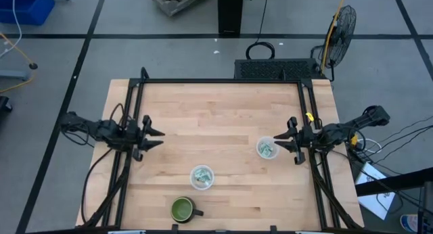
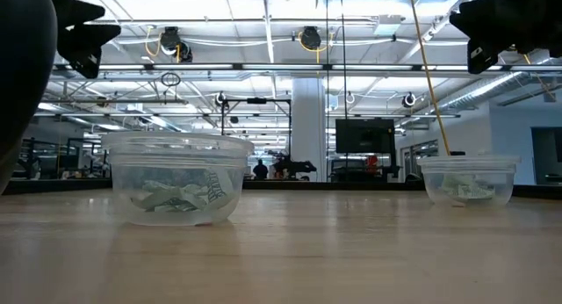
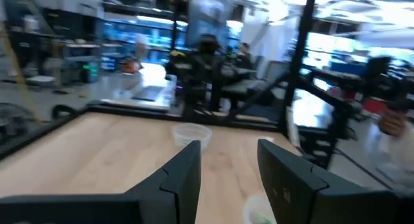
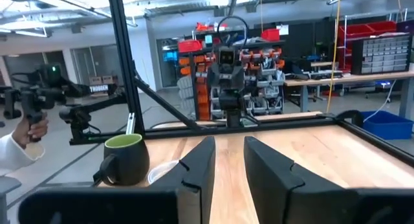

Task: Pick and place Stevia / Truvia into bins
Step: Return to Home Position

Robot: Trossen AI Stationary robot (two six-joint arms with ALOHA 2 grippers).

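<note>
Two arms sat parked wide apart over a desk [image 1: 223, 105], and no loose packet showed on the wood in the high view. The left gripper [image 1: 160, 138] hung by the desk's left edge and the right gripper [image 1: 277, 144] by its right edge. Each had its fingers parted with nothing between them, which read to me as a rest pose, clear of the work. The mug [image 1: 181, 208] stood near the edge at the bottom of the high view, apparently unused. The middle cup [image 1: 201, 176] stood near the mug, and the right cup [image 1: 266, 148] sat just beside the right gripper's fingertips. Every packet [image 2: 180, 195] I could find lay inside a cup, so the sorting looked finished. From above, the packets were only pale green smudges. The low view showed them through the clear walls, heaped on the cup bottoms, but it cut both grippers off at its top edge. The wrist views showed the gaps between the fingers plainly.
</note>
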